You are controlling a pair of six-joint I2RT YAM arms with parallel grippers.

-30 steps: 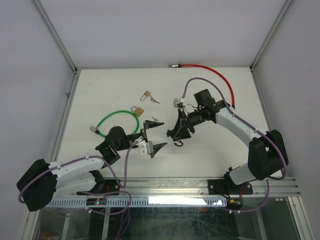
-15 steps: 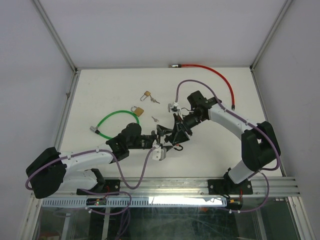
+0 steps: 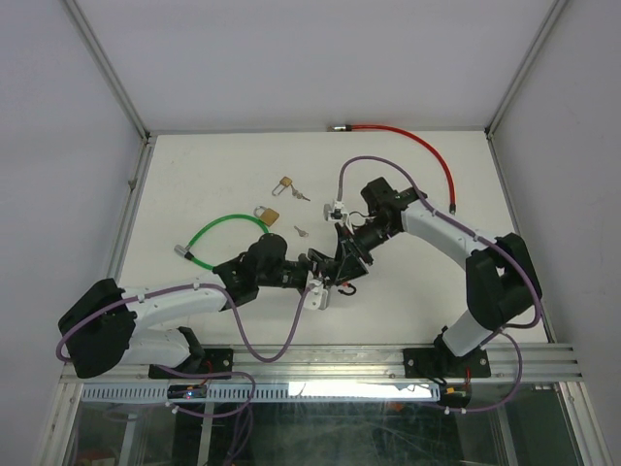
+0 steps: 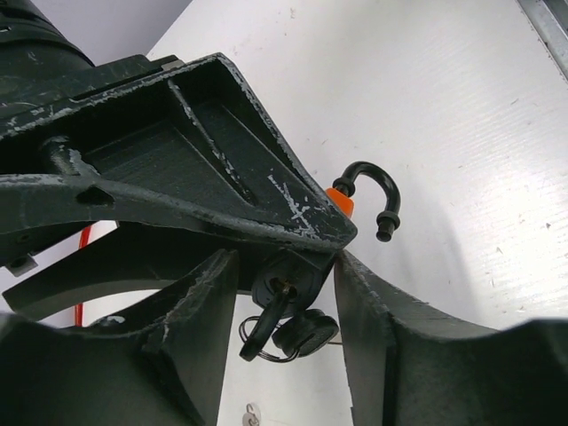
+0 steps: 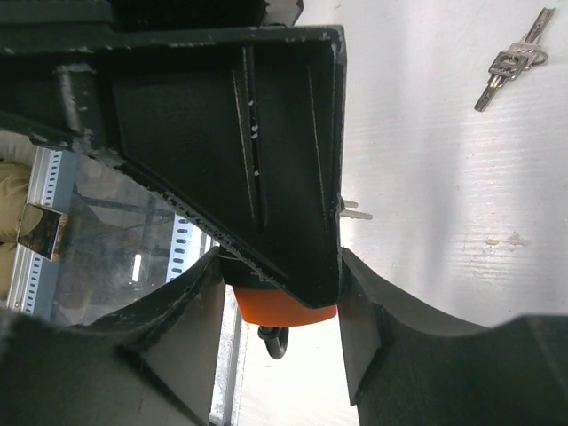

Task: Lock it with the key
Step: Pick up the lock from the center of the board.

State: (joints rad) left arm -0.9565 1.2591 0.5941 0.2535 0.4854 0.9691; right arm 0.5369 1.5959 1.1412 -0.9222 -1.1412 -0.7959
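Note:
My right gripper [image 3: 346, 260] is shut on an orange and black padlock [image 5: 284, 306], held above the table. Its black shackle [image 4: 371, 188] stands open. The padlock's black underside [image 4: 293, 277] faces the left wrist camera, with a black-headed key [image 4: 264, 327] in the keyhole and a second key [image 4: 306, 333] hanging on the ring. My left gripper [image 3: 323, 273] is open, its fingers [image 4: 191, 346] on either side of the key and the lock's underside, not closed on them. One left finger [image 5: 240, 115] covers most of the padlock in the right wrist view.
Two brass padlocks [image 3: 284, 183] [image 3: 267, 213] lie on the white table, with loose keys [image 3: 303, 195] [image 3: 301, 231] and a green cable [image 3: 228, 228]. A red cable [image 3: 408, 141] curves at the back right. A key bunch [image 5: 510, 62] lies beyond the grippers.
My left arm has swung right and forward, from apart and open to meeting the right gripper, its fingers now around the key. The right gripper has stayed nearly still with the padlock.

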